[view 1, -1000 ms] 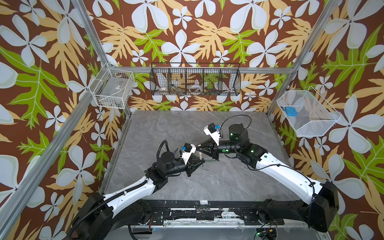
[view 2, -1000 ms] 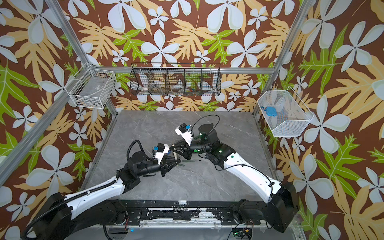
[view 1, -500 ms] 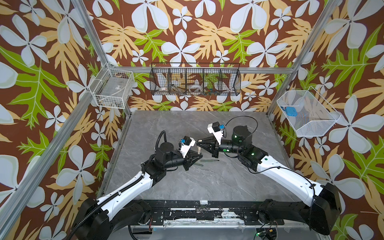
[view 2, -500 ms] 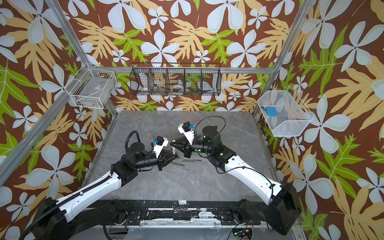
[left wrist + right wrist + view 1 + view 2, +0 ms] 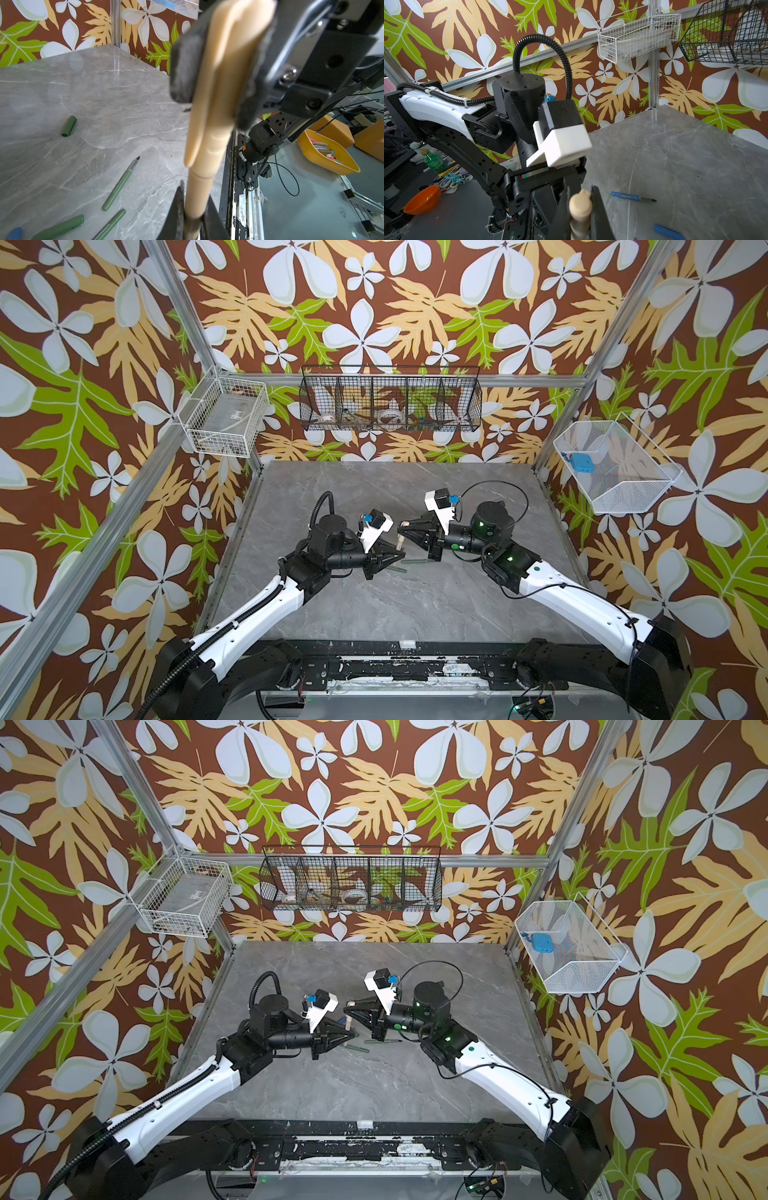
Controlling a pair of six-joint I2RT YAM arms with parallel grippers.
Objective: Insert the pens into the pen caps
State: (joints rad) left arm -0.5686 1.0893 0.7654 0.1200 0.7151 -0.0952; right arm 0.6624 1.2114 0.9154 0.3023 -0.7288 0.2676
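With our left gripper (image 5: 399, 554) clamped tight on the tan pen (image 5: 200, 187) and our right gripper (image 5: 403, 528), at its 12 o'clock, pinched closed on the tan cap (image 5: 580, 205), we should push straight along their shared axis, never sideways.

The two arms faced each other over the middle of the table (image 5: 415, 614), with the left gripper (image 5: 397, 552) nearer the front and the right gripper (image 5: 405, 526) just behind it. The held pen (image 5: 399, 543) ran between them, its far end inside the held cap (image 5: 224, 83). Two loose pens (image 5: 415, 561) lay on the table just in front of the grippers, with a loose cap (image 5: 69, 126) apart from them. The left basket (image 5: 226, 418), back basket (image 5: 390, 402) and right basket (image 5: 615, 466) hung on the walls above the table.
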